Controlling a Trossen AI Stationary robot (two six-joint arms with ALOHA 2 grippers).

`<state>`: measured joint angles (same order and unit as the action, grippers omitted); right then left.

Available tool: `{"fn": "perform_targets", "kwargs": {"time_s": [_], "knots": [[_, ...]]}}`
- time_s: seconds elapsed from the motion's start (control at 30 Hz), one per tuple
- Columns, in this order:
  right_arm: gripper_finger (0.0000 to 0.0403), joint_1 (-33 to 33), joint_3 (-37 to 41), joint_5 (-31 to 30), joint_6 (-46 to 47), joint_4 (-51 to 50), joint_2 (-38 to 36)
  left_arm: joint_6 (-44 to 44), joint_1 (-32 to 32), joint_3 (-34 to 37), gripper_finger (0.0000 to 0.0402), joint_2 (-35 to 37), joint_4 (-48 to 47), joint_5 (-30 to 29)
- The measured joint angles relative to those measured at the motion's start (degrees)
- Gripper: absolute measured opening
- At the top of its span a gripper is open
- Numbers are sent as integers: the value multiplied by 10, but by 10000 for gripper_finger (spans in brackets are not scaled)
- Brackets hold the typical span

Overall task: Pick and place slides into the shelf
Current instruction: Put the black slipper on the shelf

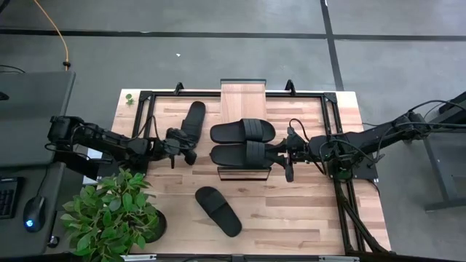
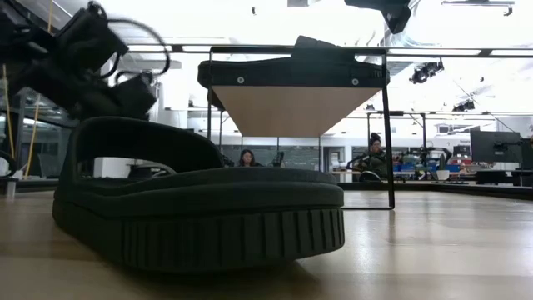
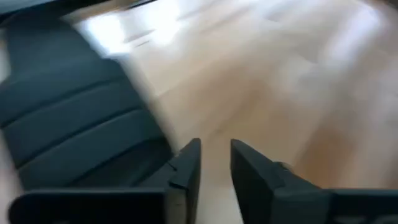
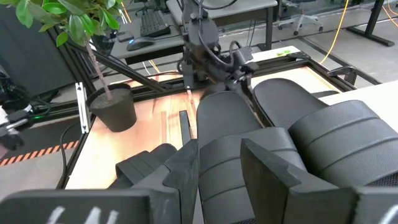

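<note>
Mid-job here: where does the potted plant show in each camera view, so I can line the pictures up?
High view: potted plant at the bottom left, at a table corner near the left arm.
Low view: not in it.
Left wrist view: not in it.
Right wrist view: top left, its pot on the table.
Shared landmark: the two slides on the shelf, in the high, low and right wrist views.

Four black slides: two side by side on shelf top [image 1: 244, 132] [image 1: 244, 154], one on table left of shelf [image 1: 194, 118], one on table in front [image 1: 218, 210]. One shelf [image 1: 245, 97]. One potted plant [image 1: 113, 215]. Two arms, two grippers [image 1: 180, 146] [image 1: 287, 156].
</note>
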<state>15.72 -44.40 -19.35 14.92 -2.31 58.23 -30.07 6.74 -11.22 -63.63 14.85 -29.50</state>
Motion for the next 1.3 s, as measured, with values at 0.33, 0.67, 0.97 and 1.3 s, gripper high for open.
{"fn": "perform_targets", "kwargs": {"time_s": [0.33, 0.67, 0.97, 1.3], "knots": [[110, 0, 0, 0, 0, -13, 0, 183, 0, -89, 186, 0, -194, 45], [110, 0, 0, 0, 1, -13, 0, 254, 0, -96, 218, 0, -249, -50], [110, 0, 0, -9, 0, -13, 0, 321, 0, -96, 219, 0, -249, -76], [110, 0, 0, -14, 0, -13, 0, 377, 0, -96, 219, -39, -214, -77]]}}
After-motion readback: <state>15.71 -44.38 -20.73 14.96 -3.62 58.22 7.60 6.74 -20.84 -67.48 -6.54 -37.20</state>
